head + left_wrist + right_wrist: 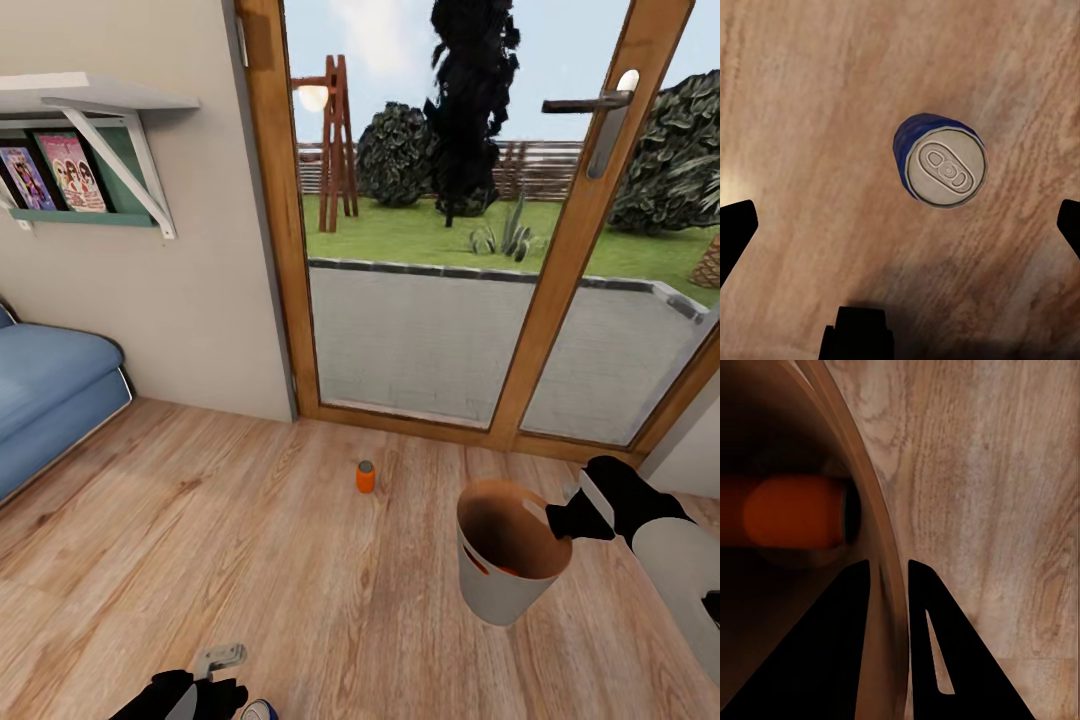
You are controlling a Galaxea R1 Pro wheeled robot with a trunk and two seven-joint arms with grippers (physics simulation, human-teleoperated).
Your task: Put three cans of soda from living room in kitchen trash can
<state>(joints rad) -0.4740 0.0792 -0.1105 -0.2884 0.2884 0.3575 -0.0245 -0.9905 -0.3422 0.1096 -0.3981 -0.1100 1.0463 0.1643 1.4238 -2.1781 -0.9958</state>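
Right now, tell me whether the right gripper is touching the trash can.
Touching. The right wrist view shows the right gripper straddling the trash can rim, one finger against each side.

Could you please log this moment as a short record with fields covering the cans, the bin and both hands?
room: plank floor, glass doors, blue sofa
orange can on floor: upright, near the doors
blue can: upright on the floor, below the left hand
bin: lifted and tilted, an orange can lying inside
right hand: shut on the bin's rim
left hand: open, fingers apart on either side of the blue can, not touching it
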